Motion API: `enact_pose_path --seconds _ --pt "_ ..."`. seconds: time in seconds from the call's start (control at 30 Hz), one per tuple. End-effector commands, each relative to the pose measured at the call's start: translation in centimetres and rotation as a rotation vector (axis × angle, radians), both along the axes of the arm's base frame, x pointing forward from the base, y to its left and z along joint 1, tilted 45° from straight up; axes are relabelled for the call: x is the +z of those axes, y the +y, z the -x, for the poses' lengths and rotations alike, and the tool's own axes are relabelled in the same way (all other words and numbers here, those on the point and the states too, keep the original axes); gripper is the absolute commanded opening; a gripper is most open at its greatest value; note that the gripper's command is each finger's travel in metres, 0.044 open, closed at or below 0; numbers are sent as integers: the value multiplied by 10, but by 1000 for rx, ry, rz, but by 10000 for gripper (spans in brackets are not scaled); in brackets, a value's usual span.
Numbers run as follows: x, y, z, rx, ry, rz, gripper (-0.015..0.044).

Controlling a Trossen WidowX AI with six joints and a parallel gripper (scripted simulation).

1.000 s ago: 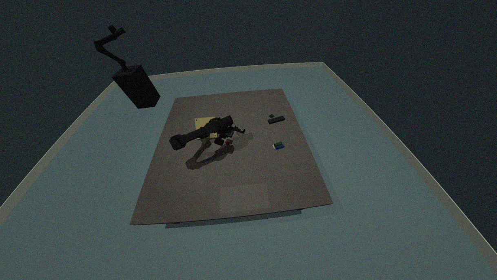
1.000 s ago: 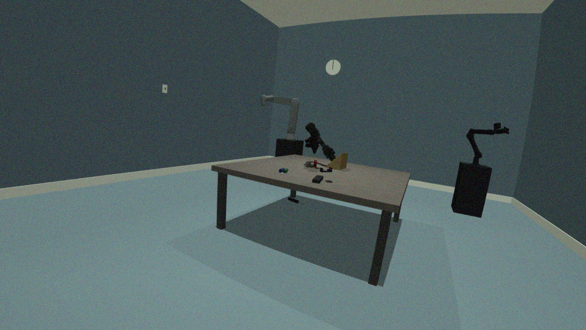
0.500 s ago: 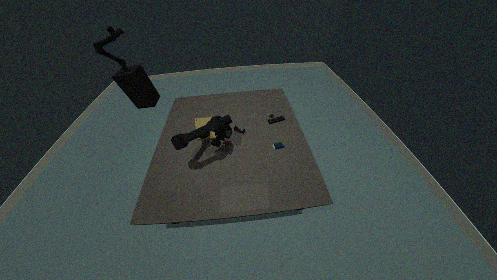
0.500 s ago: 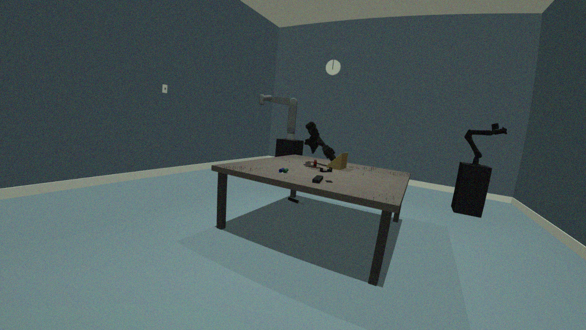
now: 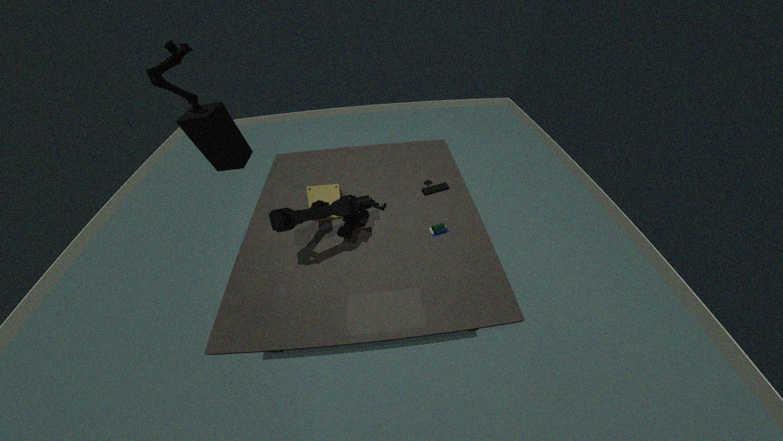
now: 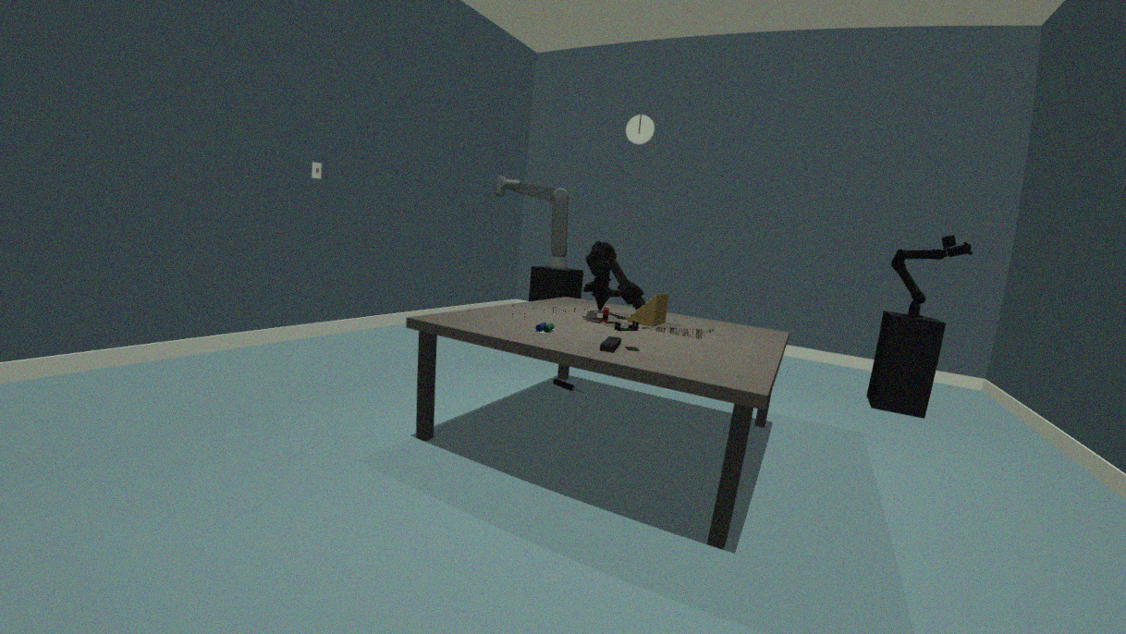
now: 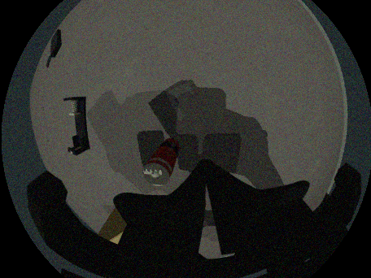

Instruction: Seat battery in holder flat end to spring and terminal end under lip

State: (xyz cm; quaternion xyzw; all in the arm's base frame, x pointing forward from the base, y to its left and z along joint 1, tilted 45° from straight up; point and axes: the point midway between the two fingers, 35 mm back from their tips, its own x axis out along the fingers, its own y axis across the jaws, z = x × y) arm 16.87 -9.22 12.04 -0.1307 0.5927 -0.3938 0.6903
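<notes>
The red battery [image 7: 163, 158] [image 6: 605, 314] stands upright on the table with its grey end up; in the top view the arm mostly hides it. The black holder [image 7: 82, 126] [image 6: 627, 329] lies empty on the table, left of the battery in the wrist view. Its spring [image 7: 74, 106] is at the upper end there and the other end wall at the lower. In the top view the holder shows just beyond the arm. My gripper [image 7: 204, 164] [image 6: 601, 309] is shut with nothing between its fingers, pointing down above the table close beside the battery. It appears apart from the battery.
A yellow wedge block [image 5: 323, 194] [image 6: 652, 311] stands beside the arm, near the holder. A black oblong thing [image 5: 435, 189] [image 6: 610, 344] and a small dark piece [image 5: 427, 182] lie farther out. Green and blue cylinders [image 5: 438, 229] [image 6: 544, 326] lie toward the table's far side from the arm base.
</notes>
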Motion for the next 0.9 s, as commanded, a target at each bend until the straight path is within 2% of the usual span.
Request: enact_pose_path --seconds 0.0,0.87 --pt "-4 -3 -1 0 4 7 0" --pt "-31 24 -19 0 3 1 0"
